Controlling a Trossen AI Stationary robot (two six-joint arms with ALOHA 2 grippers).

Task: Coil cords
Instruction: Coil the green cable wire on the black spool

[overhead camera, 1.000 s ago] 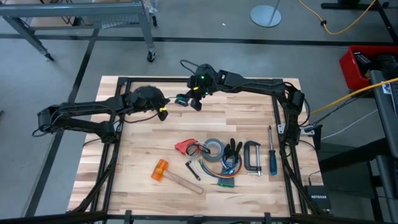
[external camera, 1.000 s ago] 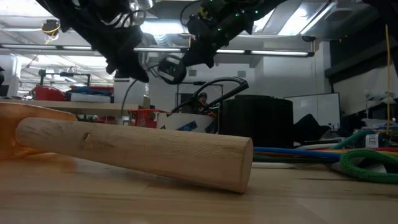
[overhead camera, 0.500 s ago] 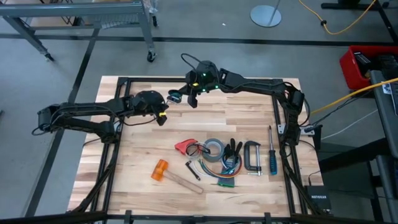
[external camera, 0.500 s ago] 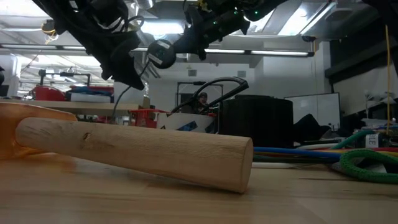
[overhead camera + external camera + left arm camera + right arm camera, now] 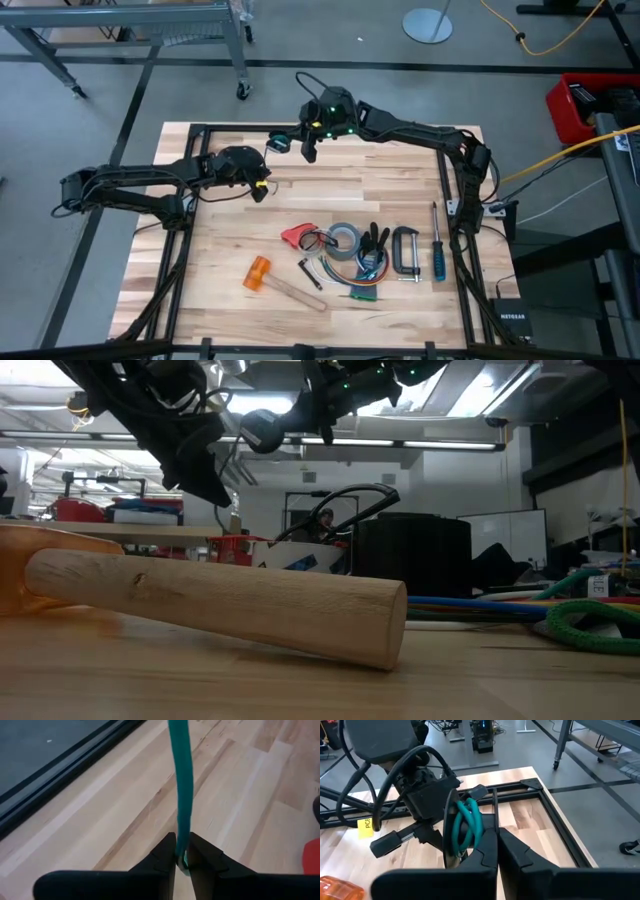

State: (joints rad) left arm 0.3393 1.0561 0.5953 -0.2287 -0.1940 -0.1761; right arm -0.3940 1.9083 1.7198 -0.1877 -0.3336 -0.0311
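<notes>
"NETGEAR" on the black box point(image 5: 512, 318) beside the table.

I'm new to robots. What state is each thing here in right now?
left gripper: jaws pinching the teal cord, above the table.
right gripper: jaws shut on the rim of the cord's black spool, raised.
teal cord: partly looped, held by the left gripper.
hammer: lying flat on the table.
C-clamp: lying flat, untouched.

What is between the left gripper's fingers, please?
A teal cord runs between the left gripper's nearly closed fingers, above bare wooden table. Its lowest end is hidden between them.
</notes>
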